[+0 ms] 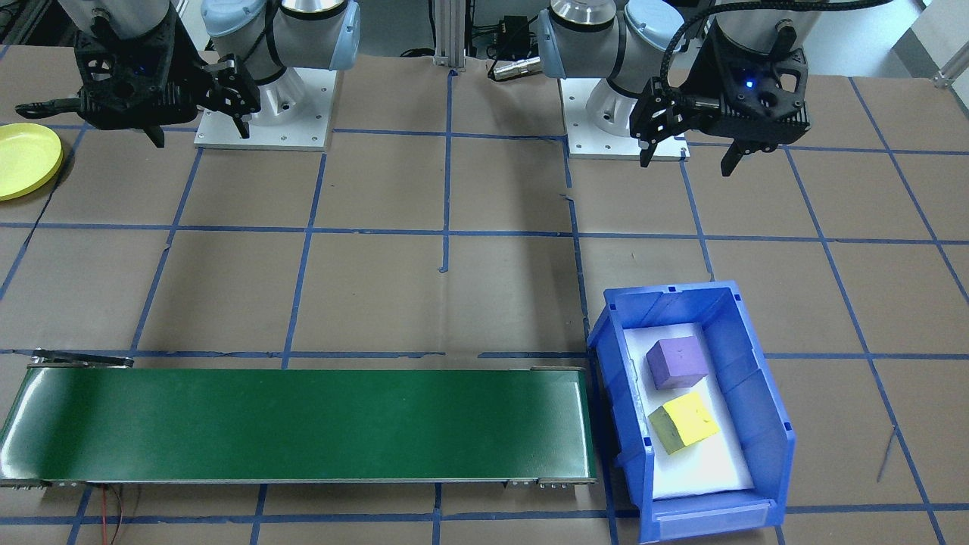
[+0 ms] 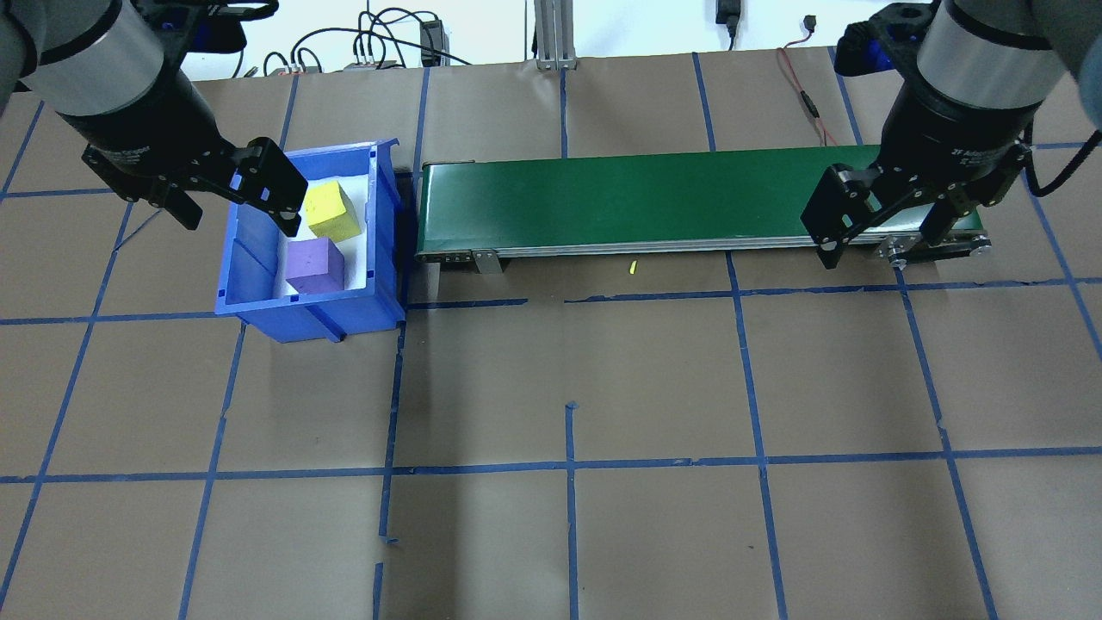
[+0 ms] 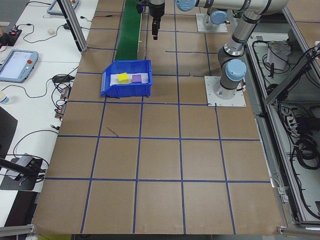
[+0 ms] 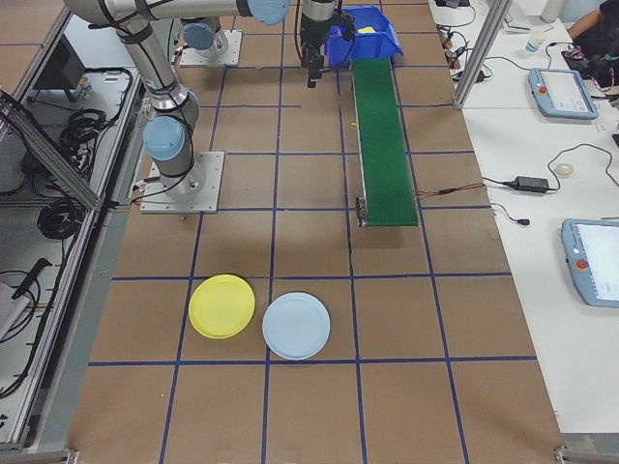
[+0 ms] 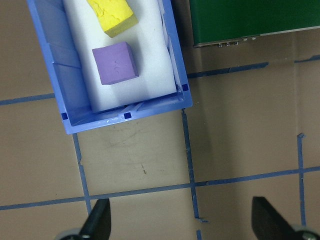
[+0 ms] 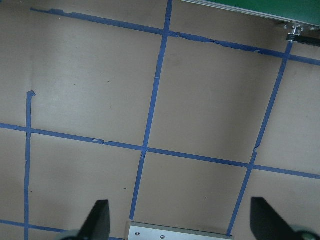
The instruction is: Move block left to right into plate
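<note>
A purple block point(image 1: 677, 362) and a yellow block point(image 1: 683, 421) lie on white padding inside a blue bin point(image 1: 764, 412). The left wrist view looks down on the purple block point(image 5: 115, 62) and the yellow block point(image 5: 113, 14). My left gripper point(image 1: 690, 160) hangs open and empty above the table, on the robot's side of the bin; from overhead the left gripper point(image 2: 238, 222) overlaps the bin's left wall. The yellow plate point(image 1: 23, 159) lies at the table's other end, nearer my right gripper point(image 1: 201, 136), which is open, empty and raised. The right gripper point(image 2: 878, 250) hovers by the conveyor's end.
A green conveyor belt point(image 1: 303, 424) runs from beside the bin toward the plate's side of the table. A light blue plate point(image 4: 296, 326) lies next to the yellow plate point(image 4: 221, 305). Blue tape lines grid the brown tabletop. Both arm bases stand at the robot's edge.
</note>
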Controlling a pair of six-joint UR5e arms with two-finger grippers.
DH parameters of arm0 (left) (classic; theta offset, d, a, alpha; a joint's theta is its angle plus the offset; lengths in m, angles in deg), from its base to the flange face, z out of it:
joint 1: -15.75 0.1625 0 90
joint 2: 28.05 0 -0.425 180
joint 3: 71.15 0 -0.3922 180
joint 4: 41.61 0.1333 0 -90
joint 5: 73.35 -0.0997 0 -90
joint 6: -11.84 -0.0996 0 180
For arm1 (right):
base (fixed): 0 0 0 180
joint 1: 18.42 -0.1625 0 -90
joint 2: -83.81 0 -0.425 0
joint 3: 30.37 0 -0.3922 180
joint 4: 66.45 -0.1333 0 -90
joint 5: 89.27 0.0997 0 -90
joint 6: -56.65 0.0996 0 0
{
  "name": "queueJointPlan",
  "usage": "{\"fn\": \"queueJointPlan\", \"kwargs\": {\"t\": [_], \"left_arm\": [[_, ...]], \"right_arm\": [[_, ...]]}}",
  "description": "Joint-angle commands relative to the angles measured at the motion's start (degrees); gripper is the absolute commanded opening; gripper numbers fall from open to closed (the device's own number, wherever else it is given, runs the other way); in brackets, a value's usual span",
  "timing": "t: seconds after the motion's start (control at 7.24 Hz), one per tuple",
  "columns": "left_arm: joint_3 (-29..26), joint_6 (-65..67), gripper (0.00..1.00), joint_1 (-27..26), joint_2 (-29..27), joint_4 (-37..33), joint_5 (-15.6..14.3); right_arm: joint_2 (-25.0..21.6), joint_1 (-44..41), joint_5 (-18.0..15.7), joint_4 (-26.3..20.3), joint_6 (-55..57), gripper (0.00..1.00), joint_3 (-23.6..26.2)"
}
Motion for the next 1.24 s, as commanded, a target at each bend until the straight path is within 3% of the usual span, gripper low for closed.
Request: {"fn": "queueJointPlan", "kwargs": {"t": [0.0, 0.41, 0.55, 0.83, 1.11], "left_arm": [[0.32, -0.06, 1.0, -0.01, 0.02, 0.51, 0.12], [0.33, -2.33, 1.0, 1.03, 0.02, 0.51, -0.06], [-0.28, -2.86, 0.98, 2.69, -2.51, 4.16, 0.03], [-1.25, -2.17, 1.0, 3.85, -15.83, 18.64, 2.05], [0.67, -3.74, 1.0, 6.47, -21.15, 22.92, 1.87]], "right_arm": [[-0.12, 0.17, -0.23, -0.43, -0.24, 1.0, 0.0], [-0.03, 0.09, -0.15, -0.35, -0.77, 1.0, 0.09], [-0.12, 0.18, -0.15, -0.44, -0.77, 1.0, 0.0], [-0.12, 0.18, -0.15, -0.53, -0.77, 1.0, 0.0], [-0.12, 0.18, -0.24, -0.53, -0.95, 1.0, 0.18]]}}
